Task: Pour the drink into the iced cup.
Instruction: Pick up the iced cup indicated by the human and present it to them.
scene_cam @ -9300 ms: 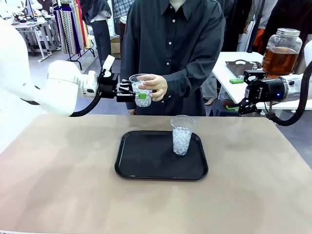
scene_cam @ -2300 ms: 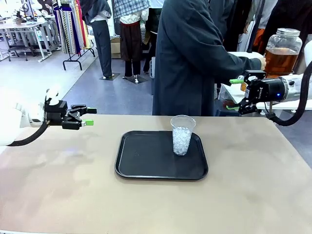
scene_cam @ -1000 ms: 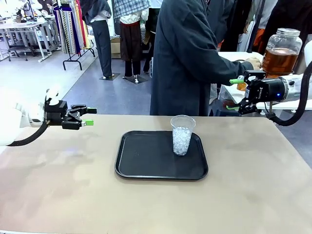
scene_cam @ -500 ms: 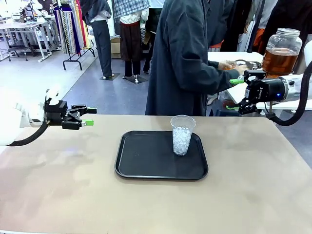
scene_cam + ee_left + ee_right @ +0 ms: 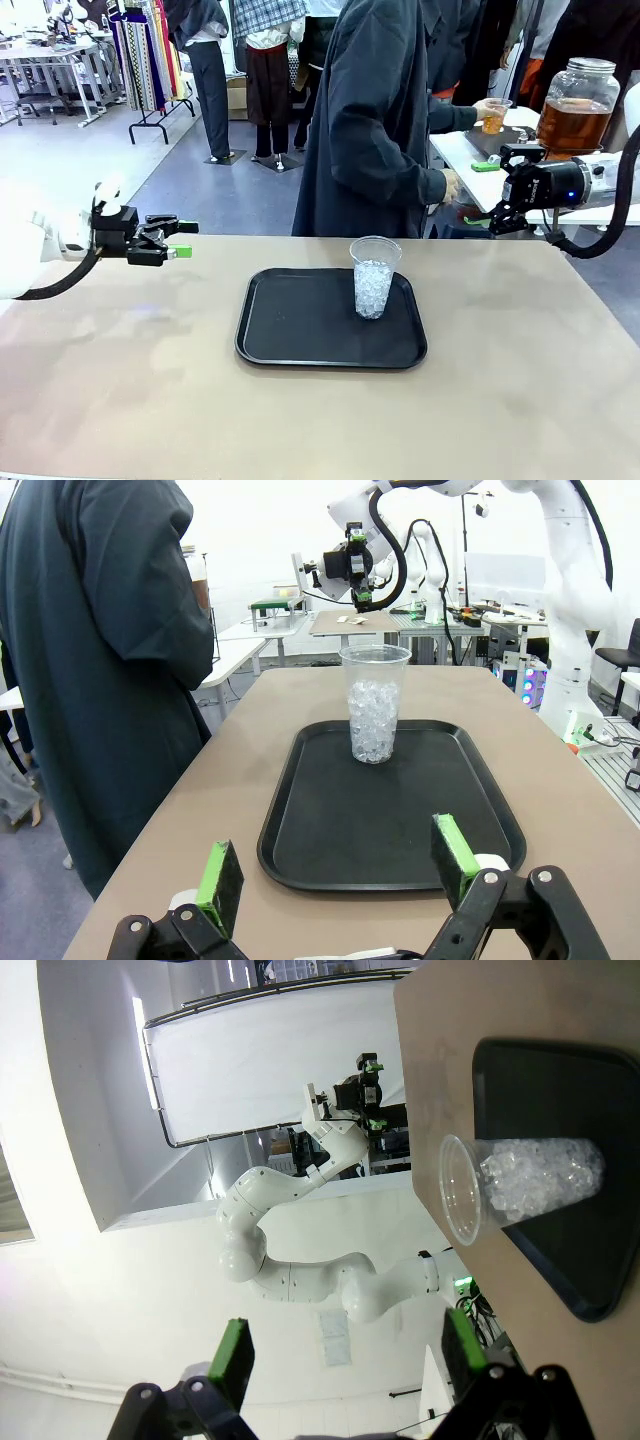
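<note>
Between my left gripper [image 5: 183, 240] and my right gripper [image 5: 490, 195] lies the brown table [image 5: 120, 400]. Beyond both of them a person in a dark shirt [image 5: 370, 120] stands at its far edge, turned toward my right side. Midway between my grippers sits the black tray [image 5: 300, 340]. Up behind my right gripper, a white side table [image 5: 455, 150] carries the big glass jar [image 5: 585, 80] with its metal lid on. The drink [image 5: 572, 125], amber-brown, fills more than half of it.

Straight ahead of my left gripper, on the part of the tray nearer my right one, the iced cup [image 5: 374, 277] stands upright. It is well filled with ice, with no liquid that I can see. Just above and beyond my right gripper the person's hand [image 5: 484, 106] holds a small clear cup [image 5: 493, 120] of what looks like the same amber drink.

Both my grippers are spread wide with nothing between the pads, each well apart from the iced cup. By my reckoning the pour has not begun. The drink must come over to the tray and go onto the ice, and I hold no vessel to do it.
</note>
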Controlling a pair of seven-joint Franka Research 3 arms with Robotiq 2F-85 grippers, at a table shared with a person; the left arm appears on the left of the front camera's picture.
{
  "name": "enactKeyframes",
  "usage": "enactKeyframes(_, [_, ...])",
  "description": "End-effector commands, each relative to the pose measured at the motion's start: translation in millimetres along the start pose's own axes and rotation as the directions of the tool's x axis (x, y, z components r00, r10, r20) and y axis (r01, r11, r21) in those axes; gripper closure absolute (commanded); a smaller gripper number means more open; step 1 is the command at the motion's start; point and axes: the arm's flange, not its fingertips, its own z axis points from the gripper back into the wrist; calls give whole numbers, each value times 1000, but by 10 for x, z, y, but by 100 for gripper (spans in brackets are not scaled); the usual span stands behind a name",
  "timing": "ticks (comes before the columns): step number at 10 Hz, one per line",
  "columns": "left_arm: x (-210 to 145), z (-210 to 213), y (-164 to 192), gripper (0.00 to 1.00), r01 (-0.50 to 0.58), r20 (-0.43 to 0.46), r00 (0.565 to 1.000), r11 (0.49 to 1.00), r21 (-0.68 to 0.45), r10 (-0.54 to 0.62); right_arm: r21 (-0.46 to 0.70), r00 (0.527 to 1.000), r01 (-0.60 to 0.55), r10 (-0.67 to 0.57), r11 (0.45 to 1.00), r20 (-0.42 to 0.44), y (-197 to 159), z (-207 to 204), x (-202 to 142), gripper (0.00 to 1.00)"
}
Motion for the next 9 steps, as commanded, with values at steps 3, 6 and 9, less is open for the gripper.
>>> enactKeyframes(3, [19,-8,0,0,-4,6,1000,1000,-1,4,1,1000,-6,6,1000,3,9,1,-12,0])
enactKeyframes(6, [19,-8,0,0,-4,6,1000,1000,-1,4,1,1000,-6,6,1000,3,9,1,-12,0])
enactKeyframes(9, [19,-8,0,0,-4,6,1000,1000,-1,4,1,1000,-6,6,1000,3,9,1,-12,0])
